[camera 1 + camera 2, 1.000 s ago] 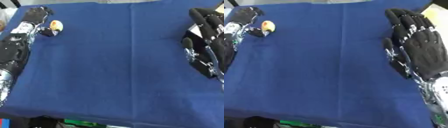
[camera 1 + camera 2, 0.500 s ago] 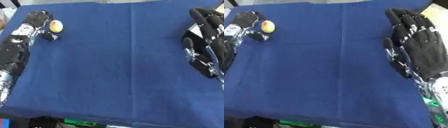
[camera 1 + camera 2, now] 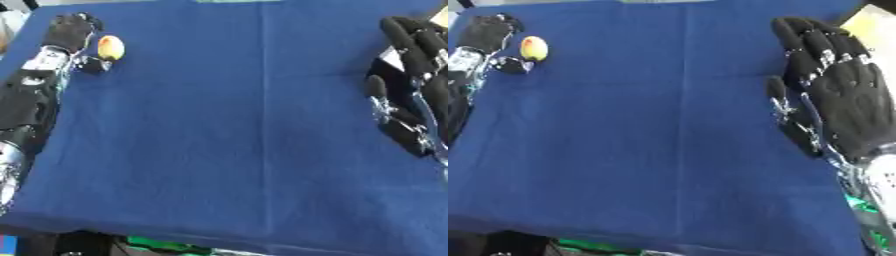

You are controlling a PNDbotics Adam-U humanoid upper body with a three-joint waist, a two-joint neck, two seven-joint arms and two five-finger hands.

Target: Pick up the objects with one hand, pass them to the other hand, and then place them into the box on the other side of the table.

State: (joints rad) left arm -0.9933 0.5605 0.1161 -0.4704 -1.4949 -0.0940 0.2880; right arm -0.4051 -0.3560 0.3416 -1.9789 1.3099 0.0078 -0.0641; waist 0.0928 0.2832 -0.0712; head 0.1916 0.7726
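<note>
While reaching: I have the left hand [image 3: 70, 31] at the far left corner of the blue tablecloth [image 3: 245, 130], next to a small yellow-orange fruit-like object [image 3: 110, 47].
Object position: it lies on the cloth, just right of the left hand's curled fingers and just beyond its thumb [image 3: 91, 65]; I cannot tell whether either touches it.
Left hand state: fingers bent over at the far side, thumb out toward me, nothing enclosed yet.
Right hand state: the right hand [image 3: 846, 100] stands at the right edge, palm facing inward, fingers straight and spread, empty.
Box: a pale corner [image 3: 877, 25] shows behind the right hand; I judge it may be the target box, but cannot confirm.
Step in hand: grasp, not yet made.
Procedure: I would move the left hand right until the object sits between fingers and thumb, then close evenly. A round object may roll away if nudged first, and I approach sideways rather than from above.
Next: lift and carry it to centre for the handover.
</note>
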